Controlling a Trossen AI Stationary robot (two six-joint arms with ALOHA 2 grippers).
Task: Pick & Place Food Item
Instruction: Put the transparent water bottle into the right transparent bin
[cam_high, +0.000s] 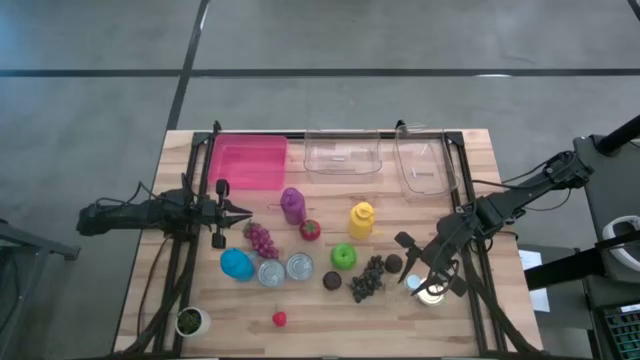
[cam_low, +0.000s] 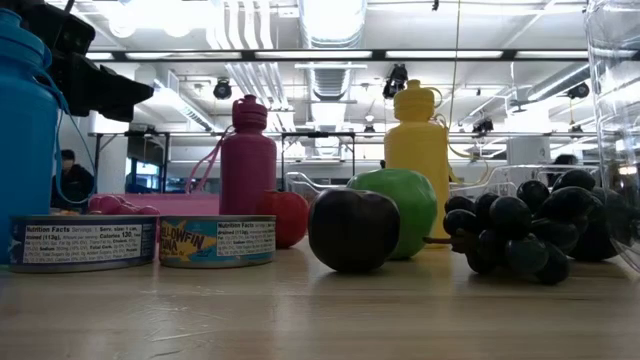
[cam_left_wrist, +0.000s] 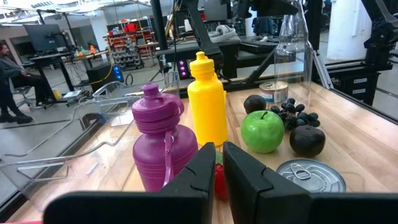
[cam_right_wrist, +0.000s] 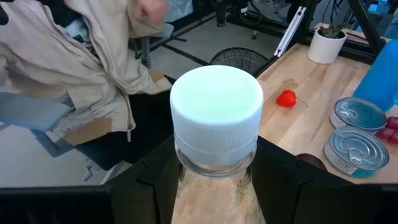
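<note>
- Clear plastic bottle with a white ribbed screw cap (cam_right_wrist: 216, 118): the right hand (cam_right_wrist: 214, 168) is clamped around its neck just below the cap, both dark fingers pressed against it.
- From overhead, that hand (cam_high: 428, 281) sits at the near right part of the wooden counter (cam_high: 480, 200), with the bottle's cap directly under it; whether the bottle has left the surface is hard to say.
- Beside this hand lie a bunch of dark grapes (cam_high: 368, 277) and a dark plum (cam_high: 394, 264).
- Left hand (cam_high: 236, 211) waits, fingers pinched shut and empty, well apart across the counter.
- Progress: grasp made; carrying and placing remain, perhaps into a clear plastic bin (cam_high: 345, 153) beyond the hand.
</note>
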